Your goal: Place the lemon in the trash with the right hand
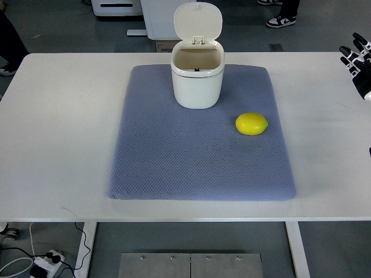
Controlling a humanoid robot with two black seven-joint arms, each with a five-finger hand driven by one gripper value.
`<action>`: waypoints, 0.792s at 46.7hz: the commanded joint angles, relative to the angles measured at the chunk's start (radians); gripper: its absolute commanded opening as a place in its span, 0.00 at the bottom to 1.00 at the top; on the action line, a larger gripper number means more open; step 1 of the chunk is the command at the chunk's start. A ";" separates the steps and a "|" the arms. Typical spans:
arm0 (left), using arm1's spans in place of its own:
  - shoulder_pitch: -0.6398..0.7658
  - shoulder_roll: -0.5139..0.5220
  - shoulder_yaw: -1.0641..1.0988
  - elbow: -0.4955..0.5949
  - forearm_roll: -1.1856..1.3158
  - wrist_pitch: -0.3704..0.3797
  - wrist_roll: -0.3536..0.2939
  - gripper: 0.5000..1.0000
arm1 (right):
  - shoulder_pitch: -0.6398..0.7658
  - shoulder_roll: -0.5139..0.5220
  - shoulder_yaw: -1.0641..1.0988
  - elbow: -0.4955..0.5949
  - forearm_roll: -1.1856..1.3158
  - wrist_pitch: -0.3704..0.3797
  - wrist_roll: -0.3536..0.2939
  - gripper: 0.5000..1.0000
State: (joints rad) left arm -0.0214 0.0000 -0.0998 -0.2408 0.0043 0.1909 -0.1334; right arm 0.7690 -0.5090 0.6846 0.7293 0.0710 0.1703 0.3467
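A yellow lemon (pixel 251 123) lies on the right part of a blue-grey mat (pixel 174 156). Behind it, at the mat's far middle, stands a small white trash bin (pixel 197 78) with its lid (pixel 198 22) flipped up and its inside showing. My right hand (pixel 358 57) shows at the far right edge of the picture, above the white table and well to the right of the lemon. Its black fingers are spread and hold nothing. The left arm does not show.
The white table (pixel 58 127) extends bare on both sides of the mat. Beyond the far edge stand white furniture and a person's shoes (pixel 281 20). Cables and a power strip (pixel 43 263) lie on the floor at bottom left.
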 commanded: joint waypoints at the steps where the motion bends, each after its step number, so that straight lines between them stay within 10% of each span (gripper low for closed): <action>1: 0.000 0.000 0.000 0.000 0.000 0.001 0.000 1.00 | 0.000 0.000 -0.002 -0.005 0.000 0.000 -0.002 1.00; 17: 0.000 0.000 0.000 0.000 0.000 -0.001 0.000 1.00 | 0.004 0.009 0.001 -0.022 0.001 -0.138 0.005 1.00; 37: 0.000 0.000 0.000 0.000 0.000 -0.001 0.000 1.00 | 0.001 0.014 0.009 -0.022 0.001 -0.137 0.012 1.00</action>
State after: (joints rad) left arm -0.0215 0.0000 -0.0997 -0.2409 0.0047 0.1917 -0.1334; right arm 0.7673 -0.4983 0.6932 0.6996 0.0708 0.0269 0.3602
